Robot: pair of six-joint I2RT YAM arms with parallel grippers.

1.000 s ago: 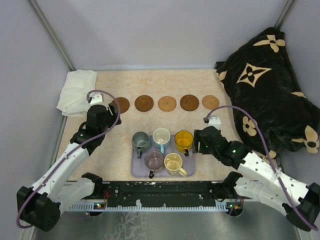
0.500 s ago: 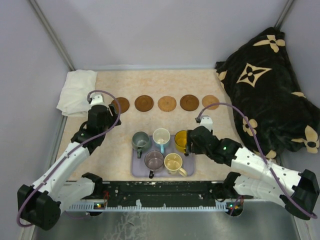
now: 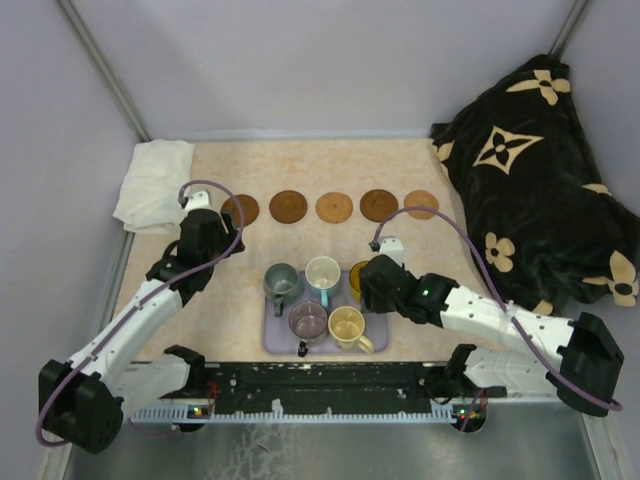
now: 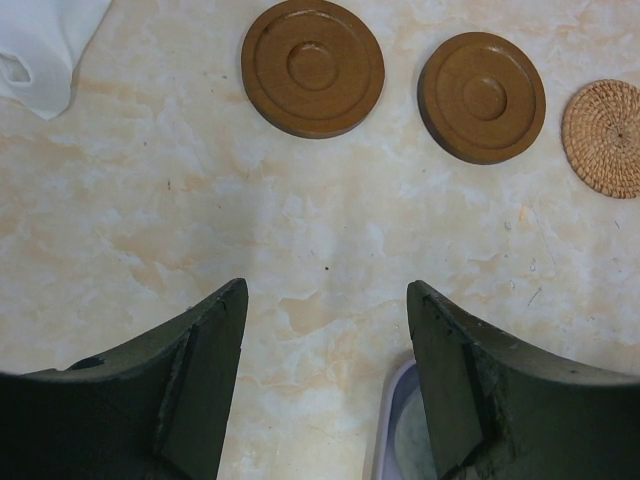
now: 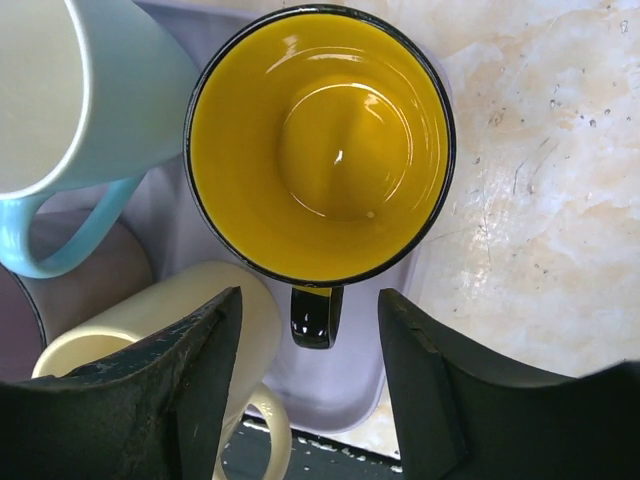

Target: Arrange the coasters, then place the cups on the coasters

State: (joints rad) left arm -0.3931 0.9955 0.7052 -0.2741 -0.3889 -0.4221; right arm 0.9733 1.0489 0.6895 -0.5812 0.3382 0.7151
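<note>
Your right hand [image 5: 310,335] is spread and grips nothing. Its wrist camera shows the two fingers [image 5: 200,390] either side of the black handle of the yellow cup [image 5: 320,140], with a gap on each side (no contact that you can see). That cup stands in the far right corner of the lavender tray [image 5: 335,395], next to the white-and-blue cup [image 5: 70,90] and the cream cup [image 5: 150,315].

From overhead you lose most of this, since the arm covers the yellow cup down to a sliver. What that view adds is the rest of the tray, with the grey-green cup [image 3: 281,281] and the purplish cup [image 3: 308,320] on it too, so all five cups are there. The five coasters [image 3: 334,207] lie in a row across the far part of the counter [image 3: 300,165], and none of them bears a cup.

Your left hand [image 4: 325,300] is also released, over bare counter near the left end of the row, with nothing between its fingers. Its camera shows two wooden discs ahead and a woven coaster [image 4: 603,137] to their right (the weave does not show from overhead).

A white cloth [image 3: 153,183] lies at the far left and a black patterned blanket [image 3: 540,170] at the right.
</note>
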